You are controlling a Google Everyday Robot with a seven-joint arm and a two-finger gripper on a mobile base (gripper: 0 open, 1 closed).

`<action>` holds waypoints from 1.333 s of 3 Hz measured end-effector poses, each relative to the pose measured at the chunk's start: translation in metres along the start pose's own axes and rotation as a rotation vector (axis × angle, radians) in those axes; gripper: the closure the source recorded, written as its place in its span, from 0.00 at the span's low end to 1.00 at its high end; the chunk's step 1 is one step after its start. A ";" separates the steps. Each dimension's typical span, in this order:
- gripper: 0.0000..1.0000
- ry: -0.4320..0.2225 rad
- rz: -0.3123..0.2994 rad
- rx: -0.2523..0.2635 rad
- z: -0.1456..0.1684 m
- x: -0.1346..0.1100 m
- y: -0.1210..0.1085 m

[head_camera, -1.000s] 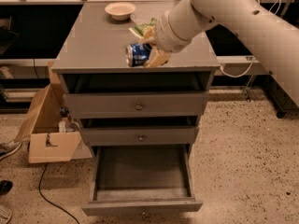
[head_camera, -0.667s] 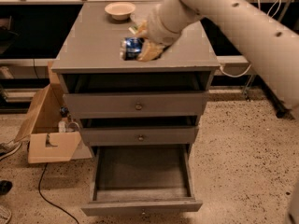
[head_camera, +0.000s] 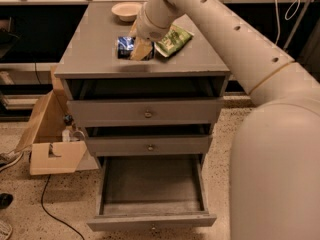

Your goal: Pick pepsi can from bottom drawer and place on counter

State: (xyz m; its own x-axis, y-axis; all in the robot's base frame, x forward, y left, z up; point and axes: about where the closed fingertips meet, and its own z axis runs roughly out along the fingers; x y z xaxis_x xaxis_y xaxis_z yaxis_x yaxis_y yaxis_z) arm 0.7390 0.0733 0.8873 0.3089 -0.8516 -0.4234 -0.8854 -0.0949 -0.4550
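The pepsi can [head_camera: 125, 47], blue with white marks, is over the middle of the grey counter [head_camera: 90, 54], held between the tan fingers of my gripper [head_camera: 134, 49]. Whether it rests on the top or hangs just above it I cannot tell. The gripper reaches in from the upper right on the big white arm. The bottom drawer [head_camera: 150, 220] is pulled fully open at the foot of the cabinet and its inside is bare.
A green crinkled chip bag [head_camera: 173, 39] lies on the counter right of the can. A cream bowl [head_camera: 126, 10] stands at the counter's back. Two upper drawers [head_camera: 147, 113] are slightly ajar. An open cardboard box [head_camera: 50, 139] stands on the floor left of the cabinet.
The gripper has carried the can from near the middle of the counter's front edge a little back and to the left. The arm fills more of the right side.
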 end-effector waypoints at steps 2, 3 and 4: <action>1.00 -0.023 0.043 -0.004 0.034 -0.020 -0.033; 0.82 -0.030 0.073 0.011 0.043 -0.025 -0.052; 0.59 -0.020 0.111 0.016 0.053 -0.021 -0.063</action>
State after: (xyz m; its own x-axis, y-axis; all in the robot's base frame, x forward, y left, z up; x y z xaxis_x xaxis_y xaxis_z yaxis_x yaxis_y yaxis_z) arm 0.8073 0.1246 0.8832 0.2162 -0.8460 -0.4874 -0.9090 0.0077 -0.4166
